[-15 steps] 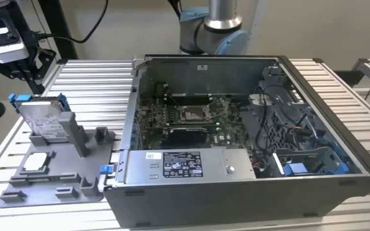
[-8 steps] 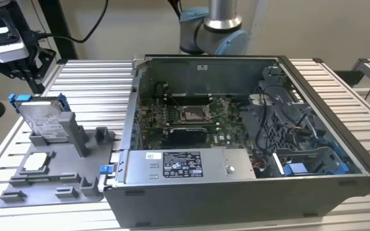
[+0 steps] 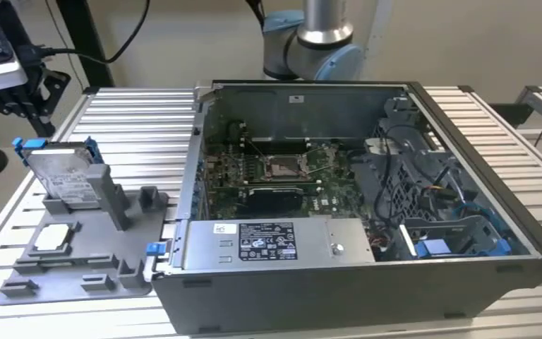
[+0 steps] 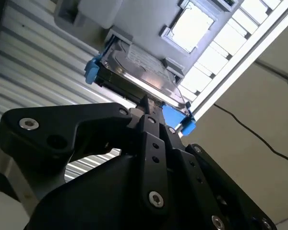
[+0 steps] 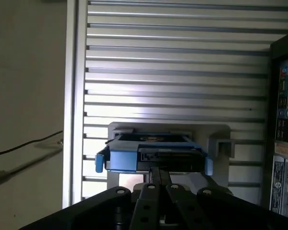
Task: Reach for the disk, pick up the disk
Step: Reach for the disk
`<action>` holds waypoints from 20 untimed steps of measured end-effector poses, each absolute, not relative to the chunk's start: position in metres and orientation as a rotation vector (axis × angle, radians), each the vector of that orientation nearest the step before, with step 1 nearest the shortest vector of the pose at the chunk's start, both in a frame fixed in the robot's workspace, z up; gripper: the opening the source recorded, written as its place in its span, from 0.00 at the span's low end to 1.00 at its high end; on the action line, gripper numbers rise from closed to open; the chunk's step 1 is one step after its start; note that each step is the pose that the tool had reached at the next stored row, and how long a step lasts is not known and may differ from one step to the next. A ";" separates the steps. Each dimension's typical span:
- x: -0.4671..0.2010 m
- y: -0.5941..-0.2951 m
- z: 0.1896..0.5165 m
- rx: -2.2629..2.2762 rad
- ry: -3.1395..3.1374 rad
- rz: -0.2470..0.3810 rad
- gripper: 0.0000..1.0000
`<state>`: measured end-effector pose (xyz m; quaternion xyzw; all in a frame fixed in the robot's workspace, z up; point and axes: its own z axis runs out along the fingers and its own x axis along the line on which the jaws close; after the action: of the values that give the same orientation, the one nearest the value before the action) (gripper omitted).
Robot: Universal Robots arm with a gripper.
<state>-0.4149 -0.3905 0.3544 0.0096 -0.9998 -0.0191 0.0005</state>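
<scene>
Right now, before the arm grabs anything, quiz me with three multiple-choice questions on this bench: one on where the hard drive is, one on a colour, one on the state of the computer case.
1. Where is the hard drive?
A) inside the computer case
B) in the grey stand, at the exterior view's left of the case
C) on the floor

2. What colour are the rails on it?
A) red
B) blue
C) yellow

3. The computer case is:
A) open
B) closed
C) wrapped in plastic

Answers: 1 B, it stands on edge in the stand, outside the case; 2 B, blue shows at its edges; 3 A, its circuit board lies in plain sight.
</scene>
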 end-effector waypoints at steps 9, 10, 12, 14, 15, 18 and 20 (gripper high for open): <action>-0.434 -0.390 0.354 0.030 -3.140 -0.060 0.00; -0.436 -0.390 0.354 0.030 -3.140 -0.060 0.00; -0.440 -0.390 0.354 0.030 -3.140 -0.060 0.00; -0.442 -0.390 0.354 0.030 -3.140 -0.060 0.00; -0.442 -0.390 0.354 0.030 -3.140 -0.060 0.00; -0.442 -0.390 0.354 0.030 -3.140 -0.060 0.00; -0.442 -0.390 0.354 0.030 -3.140 -0.060 0.00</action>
<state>-0.4418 -0.3903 0.3544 0.0096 -0.9998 -0.0191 0.0004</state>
